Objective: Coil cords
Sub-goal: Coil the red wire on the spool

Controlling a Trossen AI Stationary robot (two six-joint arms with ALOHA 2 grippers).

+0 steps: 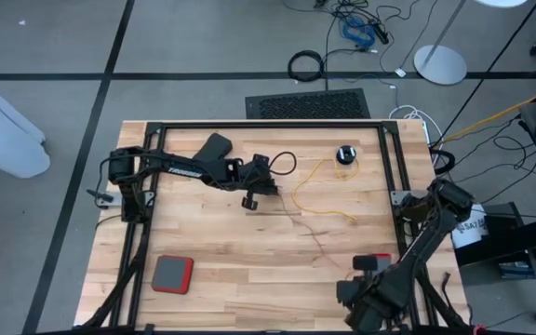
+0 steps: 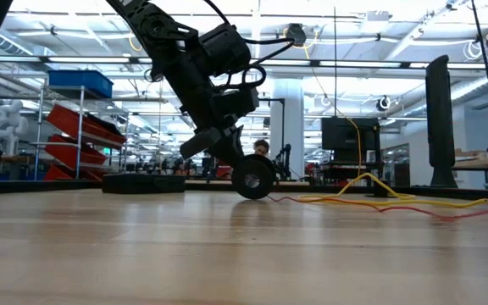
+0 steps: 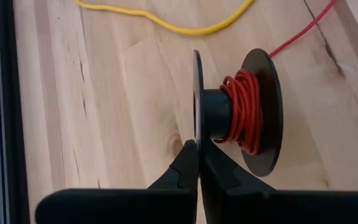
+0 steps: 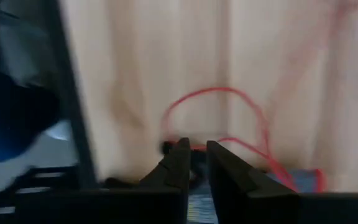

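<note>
I see my left gripper (image 3: 197, 163) clamped on the red cord's reel (image 3: 238, 112) at table centre; yellow cord (image 1: 322, 191) lies at three o'clock of it; right gripper (image 4: 194, 155) slightly parted over red cord (image 4: 216, 118)

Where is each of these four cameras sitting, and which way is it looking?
High view: overhead, looking straight down on the wooden table; both arms show.
Low view: at tabletop level, looking across into the room; the left gripper holds the red cord's reel.
Left wrist view: on the left arm, looking past its shut fingers pinching that reel's flange.
Right wrist view: on the right arm, its fingers over a loop of the red cord.
Shared: the yellow cord shows in the high, low and left wrist views.
</note>
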